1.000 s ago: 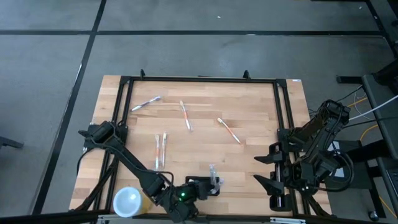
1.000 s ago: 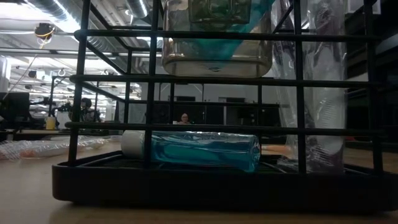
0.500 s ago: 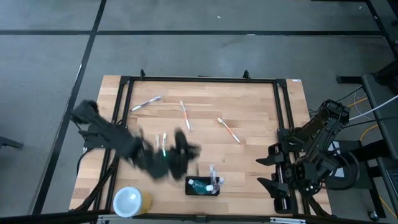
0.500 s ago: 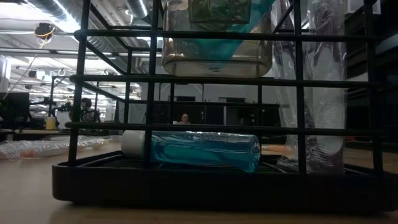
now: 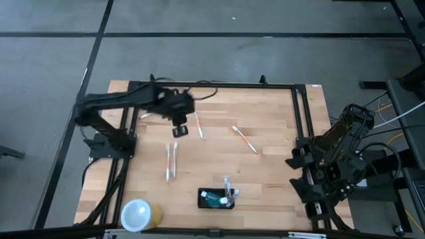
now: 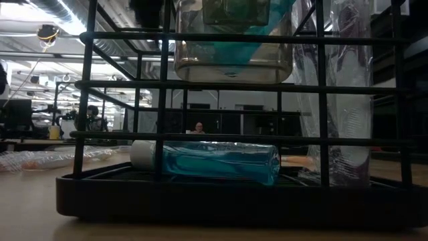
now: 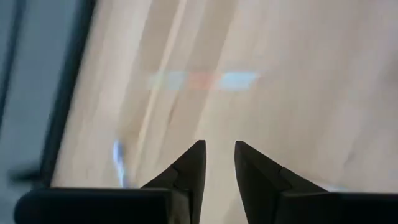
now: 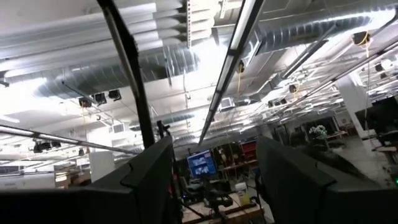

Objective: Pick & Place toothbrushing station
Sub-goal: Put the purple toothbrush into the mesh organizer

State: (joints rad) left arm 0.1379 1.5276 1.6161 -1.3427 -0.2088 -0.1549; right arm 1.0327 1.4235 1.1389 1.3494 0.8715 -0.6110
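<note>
Wooden table (image 5: 272,159), left gripper (image 5: 179,129) over far side, fingers apart

Both arms are dark, near-black, built of blocky jointed segments; the left arm (image 5: 126,101) ends in a chunky wrist block, the right arm (image 5: 335,156) has bundled black cables looping off its base side. Left gripper (image 7: 217,163) has two matte black fingers (image 7: 191,167) tapering to wedge-shaped tips. Right gripper (image 8: 214,177) has broader flat black fingers (image 8: 149,177) with angular edges.
</note>
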